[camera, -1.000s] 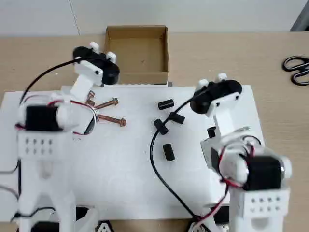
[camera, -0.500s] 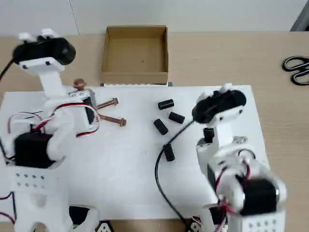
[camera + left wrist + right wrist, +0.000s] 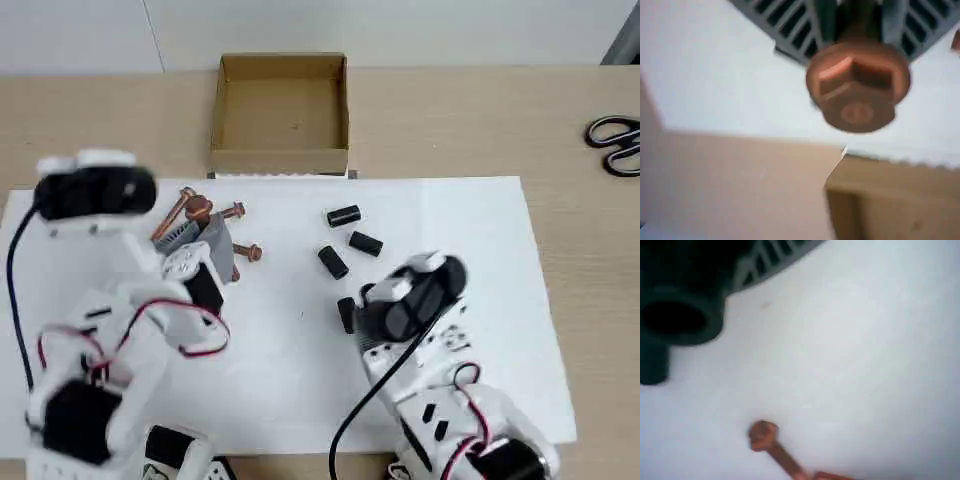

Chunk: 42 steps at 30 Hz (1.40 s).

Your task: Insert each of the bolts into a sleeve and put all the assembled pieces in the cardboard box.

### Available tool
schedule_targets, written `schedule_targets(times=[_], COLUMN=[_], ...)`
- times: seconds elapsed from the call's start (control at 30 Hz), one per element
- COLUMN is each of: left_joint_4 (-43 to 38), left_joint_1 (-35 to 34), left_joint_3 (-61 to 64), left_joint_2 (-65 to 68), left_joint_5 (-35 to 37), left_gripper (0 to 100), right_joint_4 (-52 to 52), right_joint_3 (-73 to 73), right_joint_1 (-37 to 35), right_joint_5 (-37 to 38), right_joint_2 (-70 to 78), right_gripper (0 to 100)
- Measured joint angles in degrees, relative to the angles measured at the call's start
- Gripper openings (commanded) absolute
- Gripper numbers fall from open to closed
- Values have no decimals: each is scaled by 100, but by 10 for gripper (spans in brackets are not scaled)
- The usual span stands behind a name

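High view, starting from the left: our left gripper (image 3: 200, 228) sits over the left part of the white sheet (image 3: 480, 230). It is clamped on a copper bolt (image 3: 198, 209), whose hex head points toward the cardboard box (image 3: 280, 160) beyond the sheet's far edge. Three loose bolts (image 3: 233, 212) lie touching or just beside the gripper.

The left wrist view gives us what the overhead cannot. Grey ribbed fingers (image 3: 780, 20) press on both sides of the shank just behind the head of the copper bolt (image 3: 857, 87). Beyond it we see the sheet's edge, the bare table (image 3: 740, 185) and a corner of the cardboard box (image 3: 890, 200).

Mid-sheet, three loose sleeves (image 3: 343, 216) lie near one another, and a fourth (image 3: 346, 316) is partly covered by the right arm.

From above, the right gripper (image 3: 364, 297) is mostly hidden under its own wrist housing, so we cannot judge its fingers there. The right wrist view settles it. A black sleeve (image 3: 705, 322) is gripped close to the lens beside a grey ribbed finger (image 3: 775, 255), with its bore facing us. Another sleeve (image 3: 652, 365) lies on the sheet just beside it, and a bolt head (image 3: 763, 435) lies farther off.

Far right, scissors (image 3: 615, 140) rest on the table.
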Motion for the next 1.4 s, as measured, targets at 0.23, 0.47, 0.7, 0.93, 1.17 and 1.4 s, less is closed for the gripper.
schedule_targets(times=[0.23, 0.47, 0.7, 0.93, 1.17, 1.4], left_joint_4=[-695, -721, -721, -738, -738, -738], left_joint_1=[35, 308, 615, 949, 1503, 1741], left_joint_3=[1503, 2321, 2673, 2690, 2690, 2936], left_joint_2=[-1626, -2822, -3411, -3429, -3429, -3429], left_joint_5=[149, 158, 492, 519, 519, 519], left_gripper=[6, 6, 6, 6, 6, 6], right_joint_4=[-44, -501, -1064, -1099, -1099, -1099], right_joint_3=[659, 1029, 1319, 1327, 1327, 1327], right_joint_1=[-879, -1495, -1952, -1987, -1987, -1987], right_joint_5=[-9, -466, -510, -510, -510, -510], right_joint_2=[-457, -457, -457, -457, -457, -457], right_gripper=[3, 3, 3, 3, 3, 3])
